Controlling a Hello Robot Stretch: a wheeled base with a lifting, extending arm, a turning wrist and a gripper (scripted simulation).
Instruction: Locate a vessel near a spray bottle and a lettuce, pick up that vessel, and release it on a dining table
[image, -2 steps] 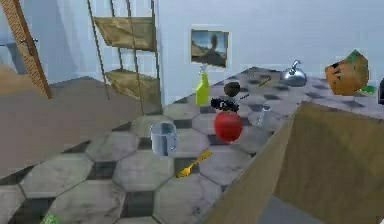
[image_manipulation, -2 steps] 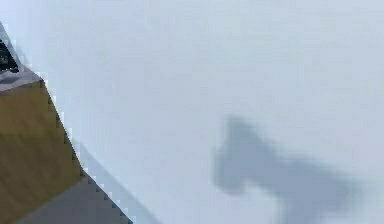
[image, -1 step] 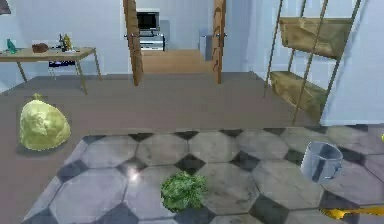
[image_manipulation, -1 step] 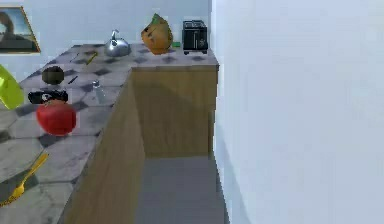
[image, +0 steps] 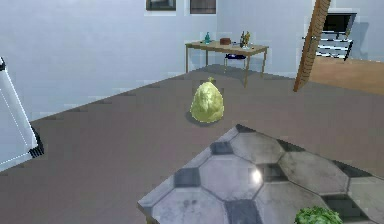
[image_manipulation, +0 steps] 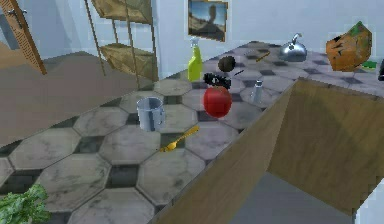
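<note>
Lettuce (image_manipulation: 20, 205) lies at the worktop's (image_manipulation: 100, 150) near corner, a grey mug (image_manipulation: 150, 113) mid-worktop, a yellow-green spray bottle (image_manipulation: 194, 62) at its far edge. I cannot tell my gripper's state.

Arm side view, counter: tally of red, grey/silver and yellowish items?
Red: 1, round fruit
Grey/silver: 3, cup, kettle, shaker
Yellowish: 2, bottle, utensil
Total: 6
</note>
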